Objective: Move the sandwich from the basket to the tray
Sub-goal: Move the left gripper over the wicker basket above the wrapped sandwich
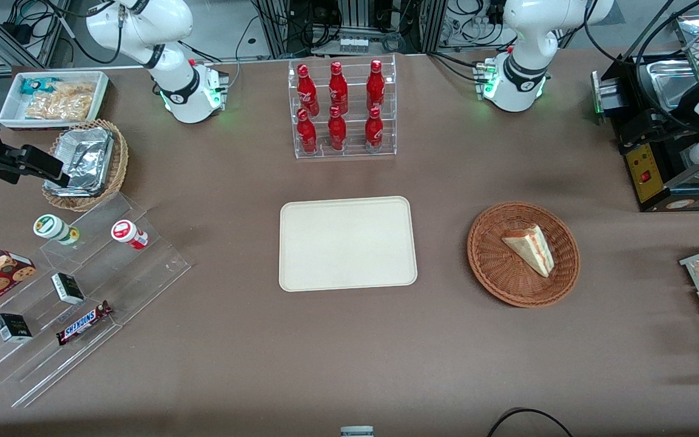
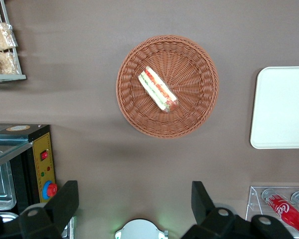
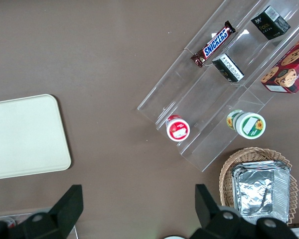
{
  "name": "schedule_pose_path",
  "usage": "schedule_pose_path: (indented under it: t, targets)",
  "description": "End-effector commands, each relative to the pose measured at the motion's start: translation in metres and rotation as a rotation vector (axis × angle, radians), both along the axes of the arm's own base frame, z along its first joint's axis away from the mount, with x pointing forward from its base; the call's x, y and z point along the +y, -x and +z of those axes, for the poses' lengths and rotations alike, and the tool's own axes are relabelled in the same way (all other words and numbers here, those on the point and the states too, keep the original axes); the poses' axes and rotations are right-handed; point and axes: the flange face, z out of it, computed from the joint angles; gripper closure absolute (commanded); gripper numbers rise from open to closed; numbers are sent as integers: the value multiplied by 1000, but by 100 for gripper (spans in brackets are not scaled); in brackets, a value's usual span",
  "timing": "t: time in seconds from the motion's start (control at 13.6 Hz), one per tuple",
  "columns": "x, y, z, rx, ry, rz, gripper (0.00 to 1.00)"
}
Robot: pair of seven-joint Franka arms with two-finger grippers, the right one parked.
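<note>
Sandwich [image 1: 530, 247]: triangular white-bread wedge lying in the basket, its cut side with red and green layers facing up in the left wrist view [image 2: 158, 95]; nothing touches it.
Basket [image 1: 492, 267]: round, reddish-brown wicker, standing on the brown table [image 1: 349, 358] toward the working arm's end; also seen from above at the wrist [image 2: 194, 64].
Tray [image 1: 347, 243]: cream-beige rectangle with rounded corners and a low rim, at the table's middle, well apart from the basket; its surface is bare. One end of it shows in the left wrist view [image 2: 281, 107].
Gripper [image 2: 134, 206]: high above the table, between the basket and the arm's base; its two dark fingers [image 2: 65, 201] stand wide apart and hold nothing.
Bottle rack [image 1: 343, 109]: clear tiered stand with six red bottles, farther from the front camera than the tray.
Foil-container basket [image 1: 85, 164]: lighter tan wicker, toward the parked arm's end.
Acrylic steps [image 1: 70, 303]: clear stepped display carrying a Snickers bar [image 1: 84, 322], small cartons and two cups.
Black appliance [image 1: 659, 158]: box with a yellow panel and a red button, toward the working arm's end.
</note>
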Motion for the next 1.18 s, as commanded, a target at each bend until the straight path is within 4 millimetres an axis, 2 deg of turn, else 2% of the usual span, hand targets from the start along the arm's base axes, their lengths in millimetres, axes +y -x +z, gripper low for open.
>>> schedule_pose_path:
  t: [0.0, 0.29, 0.51, 0.74, 0.88, 0.96, 1.1]
  targets:
    - [1, 3, 1, 1, 9, 2, 0]
    - [-4, -2, -6, 15, 8, -5, 0]
    - [-3, -16, -32, 55, 11, -1, 0]
    - [-1, -41, -71, 89, 7, 85, 0]
    - [-3, -56, -108, 109, -1, 162, 0]
    - [-3, -58, -129, 103, -5, 188, 0]
    - [-8, -60, -159, 71, -10, 255, 0]
